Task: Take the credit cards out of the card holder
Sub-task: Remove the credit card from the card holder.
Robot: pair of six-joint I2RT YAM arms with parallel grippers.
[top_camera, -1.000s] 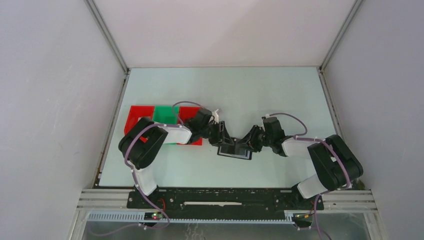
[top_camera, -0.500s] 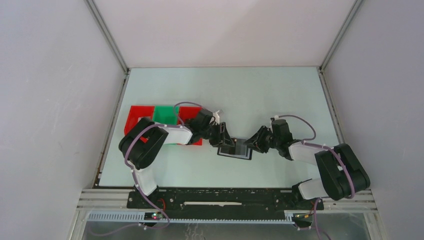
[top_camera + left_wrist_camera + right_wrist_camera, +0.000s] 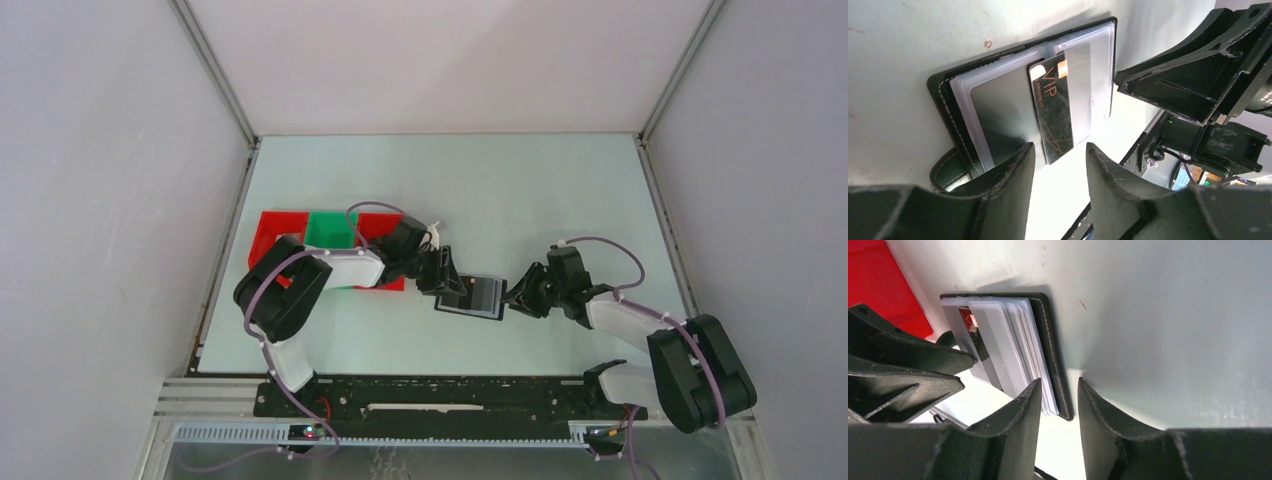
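Note:
The black card holder (image 3: 484, 296) lies open and flat on the table between my two grippers. In the left wrist view its clear sleeves hold grey credit cards (image 3: 1000, 115), and a dark card marked VIP (image 3: 1054, 117) sticks partly out toward me. My left gripper (image 3: 1060, 157) is open at the holder's left edge, with that card's end just beyond its fingertips. My right gripper (image 3: 1059, 387) is open too and stands a little off the holder's right edge (image 3: 1050, 350). It holds nothing. The fanned sleeves and cards (image 3: 1005, 347) show in the right wrist view.
Red and green trays (image 3: 325, 232) stand in a row at the left, behind my left arm. A red tray (image 3: 878, 285) also shows at the right wrist view's upper left. The two grippers face each other closely over the holder.
My right gripper has drawn back to the right, off the holder, uncovering its greyish inner face. The left gripper and the holder have stayed in place.

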